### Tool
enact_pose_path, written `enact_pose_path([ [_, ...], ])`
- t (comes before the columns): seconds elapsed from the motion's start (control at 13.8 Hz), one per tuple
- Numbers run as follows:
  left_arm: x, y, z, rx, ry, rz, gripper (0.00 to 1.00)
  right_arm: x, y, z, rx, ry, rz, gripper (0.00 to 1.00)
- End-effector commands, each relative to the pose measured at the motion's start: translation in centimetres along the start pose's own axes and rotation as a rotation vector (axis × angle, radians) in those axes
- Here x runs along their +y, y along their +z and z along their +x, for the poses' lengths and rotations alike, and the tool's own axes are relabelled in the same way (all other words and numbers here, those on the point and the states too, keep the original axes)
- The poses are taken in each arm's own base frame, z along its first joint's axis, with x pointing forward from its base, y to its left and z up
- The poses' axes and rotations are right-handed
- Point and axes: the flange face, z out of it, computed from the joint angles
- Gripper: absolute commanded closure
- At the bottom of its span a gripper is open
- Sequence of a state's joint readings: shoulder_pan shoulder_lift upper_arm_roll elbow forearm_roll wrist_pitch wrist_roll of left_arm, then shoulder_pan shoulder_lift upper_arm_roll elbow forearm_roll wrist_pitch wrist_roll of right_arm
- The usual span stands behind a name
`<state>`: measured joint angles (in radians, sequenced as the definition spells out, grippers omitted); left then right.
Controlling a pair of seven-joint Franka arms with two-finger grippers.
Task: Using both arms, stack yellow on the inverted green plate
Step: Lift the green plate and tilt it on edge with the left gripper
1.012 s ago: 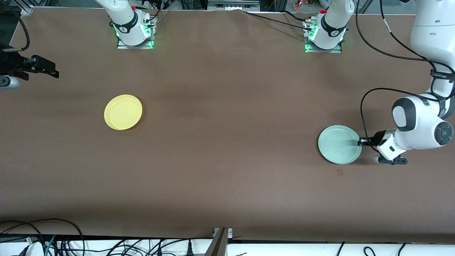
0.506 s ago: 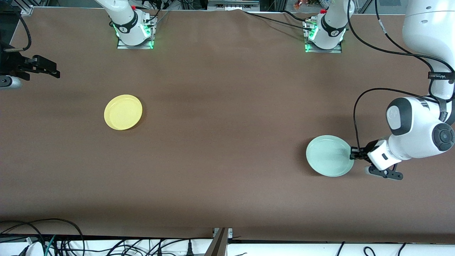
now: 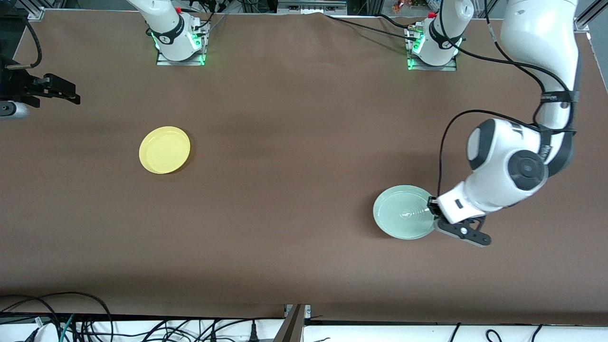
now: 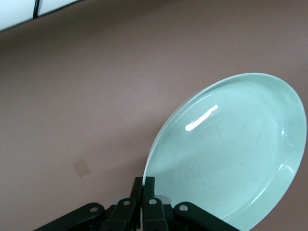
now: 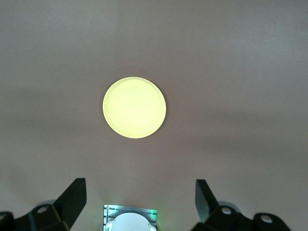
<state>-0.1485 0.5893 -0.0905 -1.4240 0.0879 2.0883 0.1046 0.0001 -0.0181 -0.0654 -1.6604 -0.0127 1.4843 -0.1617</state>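
Note:
My left gripper [image 3: 432, 209] is shut on the rim of the pale green plate [image 3: 403, 212], which shows concentric rings on its upward face in the front view. It holds the plate low over the table toward the left arm's end. In the left wrist view the fingers [image 4: 146, 185] pinch the plate's edge [image 4: 231, 149], and the plate is tilted. The yellow plate [image 3: 164, 149] lies rim up on the table toward the right arm's end. My right gripper [image 3: 71, 97] is open and empty, up in the air at that end. Its wrist view shows the yellow plate [image 5: 134, 107] past the spread fingers [image 5: 139, 195].
The brown table cover [image 3: 294, 190] spreads between the two plates. The right arm's base [image 3: 178, 42] and the left arm's base [image 3: 432, 47] stand at the edge farthest from the front camera. Cables [image 3: 57, 323] hang below the edge nearest it.
The left arm carried the green plate toward the table's middle and nearer the front camera, turning it a little. The right arm and the yellow plate stayed still.

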Motion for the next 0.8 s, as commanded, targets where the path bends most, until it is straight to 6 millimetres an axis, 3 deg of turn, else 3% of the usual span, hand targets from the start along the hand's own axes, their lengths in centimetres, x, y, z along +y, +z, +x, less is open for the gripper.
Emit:
enact_pose_path([
  [0.0,2.9,-1.1,2.6,0.046,0.053,0.165,1.00,-0.1,-0.4,0.2,-0.002,0.006,0.016,0.00],
  [0.29,10.1,-0.9,4.4,0.108,0.152,0.430,1.00,-0.1,-0.4,0.2,-0.002,0.005,0.016,0.00],
  [0.36,13.1,-0.1,4.5,0.145,0.189,0.551,1.00,-0.3,-0.4,0.2,-0.002,0.003,0.015,0.00],
  [0.51,16.7,1.4,4.5,0.190,0.230,0.663,1.00,-1.3,-0.5,0.3,-0.001,-0.013,0.012,0.00],
  [0.72,20.7,3.4,4.5,0.253,0.312,0.801,1.00,-1.0,-0.3,0.4,-0.005,-0.009,0.015,0.00],
])
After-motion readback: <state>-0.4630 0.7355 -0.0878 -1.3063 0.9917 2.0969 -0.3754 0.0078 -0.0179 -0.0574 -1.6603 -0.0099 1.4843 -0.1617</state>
